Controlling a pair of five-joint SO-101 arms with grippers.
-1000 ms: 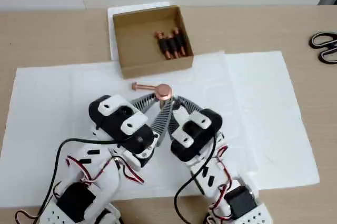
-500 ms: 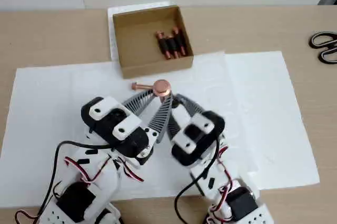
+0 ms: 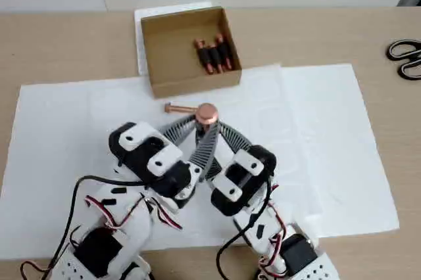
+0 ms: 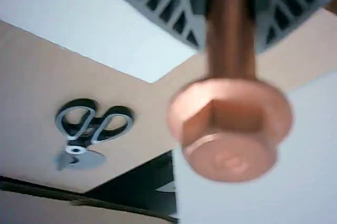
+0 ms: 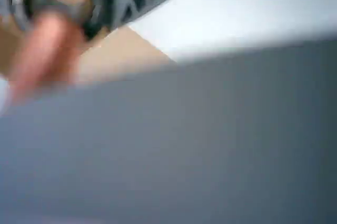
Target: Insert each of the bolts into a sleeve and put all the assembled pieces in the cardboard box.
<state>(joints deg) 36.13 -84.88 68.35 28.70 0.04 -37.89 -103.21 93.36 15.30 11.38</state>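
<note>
Left claw [image 3: 199, 122] and right claw [image 3: 214, 126] are clamping my bolt [image 3: 206, 116] and sleeve [image 5: 99, 16]; beyond them three assembled pieces [image 3: 214, 55] are lying in the cardboard box [image 3: 164, 43], a loose bolt [image 3: 176, 108] waiting alongside.

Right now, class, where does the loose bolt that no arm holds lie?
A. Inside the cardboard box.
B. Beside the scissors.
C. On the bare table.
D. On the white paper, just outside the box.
D: the loose bolt lies flat on the white paper, just outside the cardboard box, next to the upright bolt.
</note>
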